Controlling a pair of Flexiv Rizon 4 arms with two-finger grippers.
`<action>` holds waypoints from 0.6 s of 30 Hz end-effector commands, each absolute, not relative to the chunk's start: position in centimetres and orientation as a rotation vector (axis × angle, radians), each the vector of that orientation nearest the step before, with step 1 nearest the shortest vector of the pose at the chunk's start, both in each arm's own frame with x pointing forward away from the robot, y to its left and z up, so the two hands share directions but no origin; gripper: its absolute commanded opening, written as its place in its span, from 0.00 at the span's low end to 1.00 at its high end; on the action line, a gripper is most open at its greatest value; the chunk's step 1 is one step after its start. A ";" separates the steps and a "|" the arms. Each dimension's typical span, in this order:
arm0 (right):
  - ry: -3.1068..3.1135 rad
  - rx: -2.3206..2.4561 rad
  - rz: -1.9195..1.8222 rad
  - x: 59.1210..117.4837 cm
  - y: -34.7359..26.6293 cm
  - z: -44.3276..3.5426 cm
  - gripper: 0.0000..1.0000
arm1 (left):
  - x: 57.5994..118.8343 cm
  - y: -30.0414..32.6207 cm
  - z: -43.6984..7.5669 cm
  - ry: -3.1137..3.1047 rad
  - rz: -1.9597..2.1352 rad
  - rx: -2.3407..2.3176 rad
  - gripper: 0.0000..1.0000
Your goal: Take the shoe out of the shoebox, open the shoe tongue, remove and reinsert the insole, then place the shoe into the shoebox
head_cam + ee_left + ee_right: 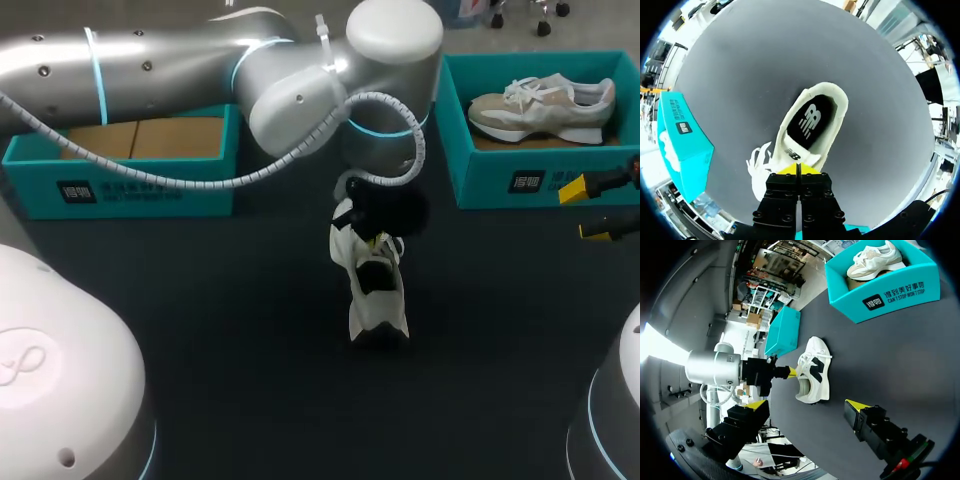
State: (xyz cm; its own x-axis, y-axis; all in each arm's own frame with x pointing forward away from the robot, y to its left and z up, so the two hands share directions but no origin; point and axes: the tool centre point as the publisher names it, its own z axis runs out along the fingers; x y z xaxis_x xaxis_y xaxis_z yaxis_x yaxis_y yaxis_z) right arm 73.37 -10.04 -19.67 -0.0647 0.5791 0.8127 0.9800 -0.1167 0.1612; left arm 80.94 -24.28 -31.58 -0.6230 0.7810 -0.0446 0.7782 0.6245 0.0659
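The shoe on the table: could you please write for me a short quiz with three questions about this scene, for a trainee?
1. True or false: the shoe on the table lies inside a box.
2. The left pincer is: A) open above the shoe; B) shut on the shoe's tongue; C) inside a box.
3. What lies in the right-hand teal box?

Key: 1 false; 2 B; 3 a second shoe.
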 end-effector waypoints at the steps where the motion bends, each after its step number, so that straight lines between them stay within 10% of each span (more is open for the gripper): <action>1: -1.669 -1.729 -1.068 73.2 -10.0 -19.6 1.00 | 79.7 -23.9 -31.6 3.086 0.095 0.390 0.00; 18: -1.669 -1.729 -1.068 73.2 -10.0 -19.6 1.00 | 77.5 -24.4 -31.6 3.077 0.046 0.356 0.00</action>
